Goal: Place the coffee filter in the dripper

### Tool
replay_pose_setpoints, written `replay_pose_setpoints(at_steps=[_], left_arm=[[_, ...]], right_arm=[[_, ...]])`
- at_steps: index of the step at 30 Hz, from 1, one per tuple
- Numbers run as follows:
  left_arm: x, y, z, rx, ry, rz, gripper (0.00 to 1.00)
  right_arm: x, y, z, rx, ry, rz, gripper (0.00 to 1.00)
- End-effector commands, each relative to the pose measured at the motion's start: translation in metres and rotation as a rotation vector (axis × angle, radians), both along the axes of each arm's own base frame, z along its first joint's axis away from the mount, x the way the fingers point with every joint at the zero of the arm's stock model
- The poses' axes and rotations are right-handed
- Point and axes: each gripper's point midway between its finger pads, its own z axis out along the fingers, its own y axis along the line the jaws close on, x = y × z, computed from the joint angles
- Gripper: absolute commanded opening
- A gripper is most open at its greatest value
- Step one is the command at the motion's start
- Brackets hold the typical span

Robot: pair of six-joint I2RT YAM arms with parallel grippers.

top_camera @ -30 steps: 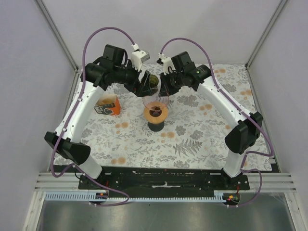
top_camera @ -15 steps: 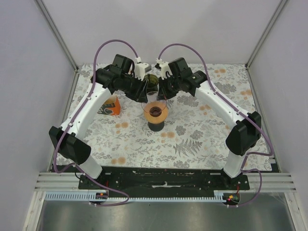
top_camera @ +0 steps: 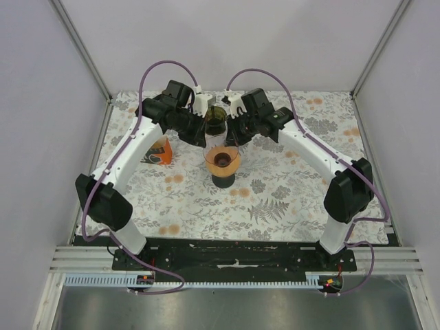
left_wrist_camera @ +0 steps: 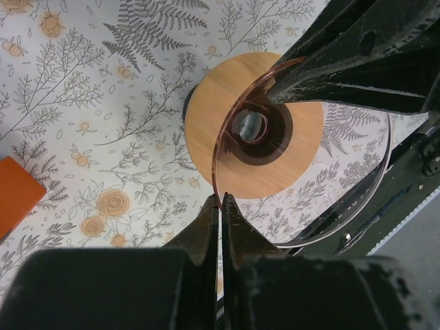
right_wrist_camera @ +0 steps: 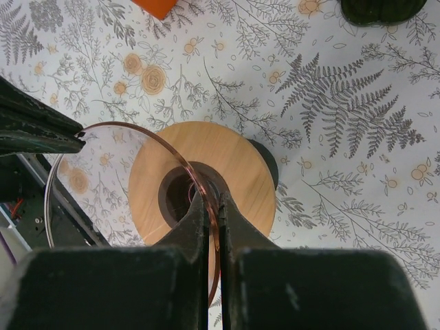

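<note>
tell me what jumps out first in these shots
The left gripper and right gripper meet at the centre of the floral cloth. Each is pinched shut on one thin clear rim, above the wooden disc with its dark hole. An orange box lies to their left.
</note>
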Motion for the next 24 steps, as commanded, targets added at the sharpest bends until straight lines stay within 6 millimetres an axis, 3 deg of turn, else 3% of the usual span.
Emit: replay_pose_setpoints(at_steps=[1,9,15,24], left_arm=[[-0.005,-0.008,-0.013,-0.007,0.029,-0.028,0.02],[-0.009,-0.003,-0.053,0.039,0.088,-0.045,0.02],[-0.024,0.019,-0.100,0.096,0.246,-0.053,0.02],[-0.043,0.044,-0.143,0.243,0.199,-0.129,0.02]], right_arm=[[0.007,0.004,-0.007,0.037,-0.059,0.012,0.00],[0.001,-0.008,-0.056,-0.030,-0.037,0.011,0.00],[-0.001,-0.019,-0.086,-0.112,0.038,-0.034,0.00],[-0.017,-0.040,-0.133,-0.223,0.106,-0.063,0.00]])
